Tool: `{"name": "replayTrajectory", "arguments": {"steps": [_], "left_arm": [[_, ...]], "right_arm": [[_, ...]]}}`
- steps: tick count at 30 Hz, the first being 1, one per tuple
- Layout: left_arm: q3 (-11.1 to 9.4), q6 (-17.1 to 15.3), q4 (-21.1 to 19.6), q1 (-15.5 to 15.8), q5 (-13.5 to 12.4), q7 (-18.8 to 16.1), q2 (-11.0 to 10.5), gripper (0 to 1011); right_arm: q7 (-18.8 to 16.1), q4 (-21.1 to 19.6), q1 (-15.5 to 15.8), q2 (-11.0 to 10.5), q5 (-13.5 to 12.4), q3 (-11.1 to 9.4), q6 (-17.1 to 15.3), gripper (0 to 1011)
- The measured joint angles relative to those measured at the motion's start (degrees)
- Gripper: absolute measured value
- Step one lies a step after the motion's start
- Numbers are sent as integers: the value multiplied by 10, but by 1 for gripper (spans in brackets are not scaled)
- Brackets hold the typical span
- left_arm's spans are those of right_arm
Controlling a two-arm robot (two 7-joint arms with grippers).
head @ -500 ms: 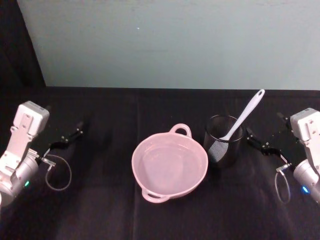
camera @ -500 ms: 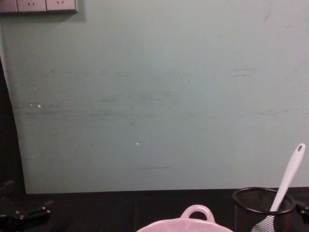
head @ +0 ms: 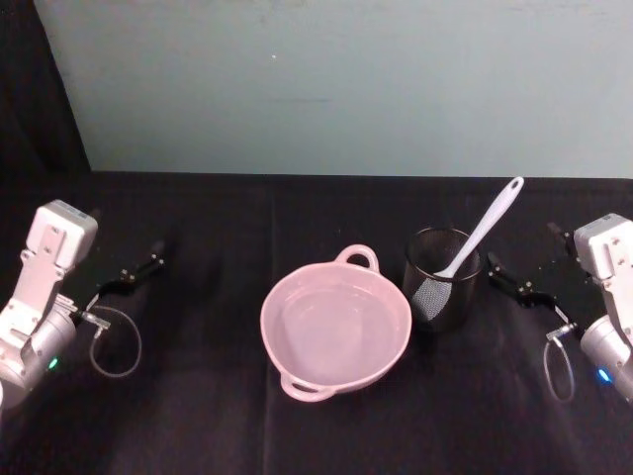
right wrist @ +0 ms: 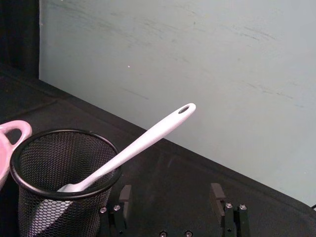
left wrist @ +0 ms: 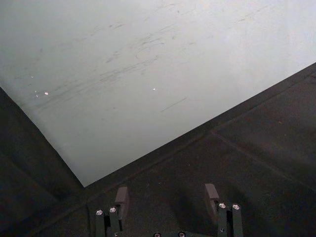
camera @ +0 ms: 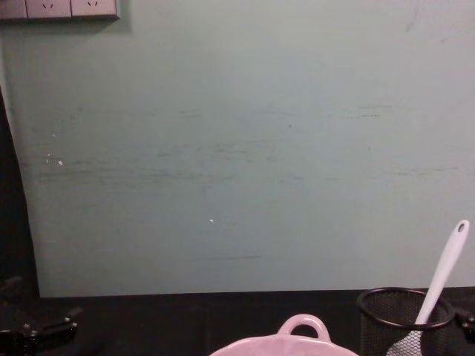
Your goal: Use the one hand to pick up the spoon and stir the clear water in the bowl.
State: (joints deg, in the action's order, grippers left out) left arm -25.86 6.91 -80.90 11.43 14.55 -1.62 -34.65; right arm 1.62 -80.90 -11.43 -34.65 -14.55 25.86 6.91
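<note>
White plastic spoon (head: 482, 230), long and slim with an oval hole at its handle's end, is standing tilted in a black wire-mesh cup (head: 435, 302), its handle leaning up and away from the pale pink glossy round bowl (head: 269, 332). The cup is sitting just beside the bowl, on the bowl's right, on the black-covered bench (head: 198, 396). Clear water is lying in the bowl.

Beyond the cup, farther to the bowl's right, the right end effector (right wrist: 170, 193) is hovering low with its fingers spread wide, gripping nothing and touching neither cup nor spoon. Well apart from the bowl on its left, the left end effector (left wrist: 167, 193) is likewise gaping wide and holding nothing.

The spoon's flat head is showing only dimly through the mesh. In the chest view the bowl is being cut off below its rim and loop handle.
</note>
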Motion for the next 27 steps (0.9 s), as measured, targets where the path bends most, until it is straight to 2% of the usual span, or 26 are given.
{"name": "replayTrajectory", "arguments": {"steps": [17,21,27], "left_arm": [[0,0,0,0,0,0,0,1005],[0,0,0,0,0,0,0,1005],[0,0,0,0,0,0,0,1005]], "right_arm": [[0,-1,2,-1,2,-1,2,1002],[-1,-9,16,-7,10,-11,16,1002],[-7,-36,44,-19,5,-34,22,1003]]}}
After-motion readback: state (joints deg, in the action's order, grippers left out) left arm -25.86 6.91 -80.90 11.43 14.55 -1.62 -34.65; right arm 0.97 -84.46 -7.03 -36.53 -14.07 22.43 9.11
